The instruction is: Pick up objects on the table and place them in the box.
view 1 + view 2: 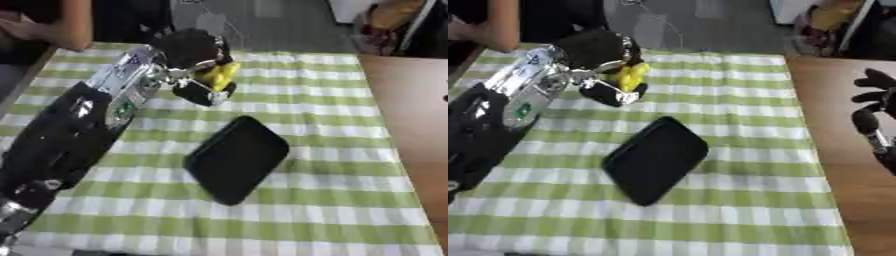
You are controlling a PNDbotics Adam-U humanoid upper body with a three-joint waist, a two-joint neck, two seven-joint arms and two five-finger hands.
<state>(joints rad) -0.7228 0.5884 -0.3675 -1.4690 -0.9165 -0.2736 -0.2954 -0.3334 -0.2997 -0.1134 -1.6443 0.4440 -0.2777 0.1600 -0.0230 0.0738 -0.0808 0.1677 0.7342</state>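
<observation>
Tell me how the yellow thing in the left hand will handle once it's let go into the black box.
The yellow thing looks small beside the left hand, so probably light. Its rounded shape may roll in the shallow black box.

Soft, even daylight; both views blurred throughout. Glare whitens the left arm's silver joints; the checked tablecloth shows only faint shadows.

Both head eyes looked steeply down, fairly near, sharing the checked worktop; the right eye sat slightly rightward.
</observation>
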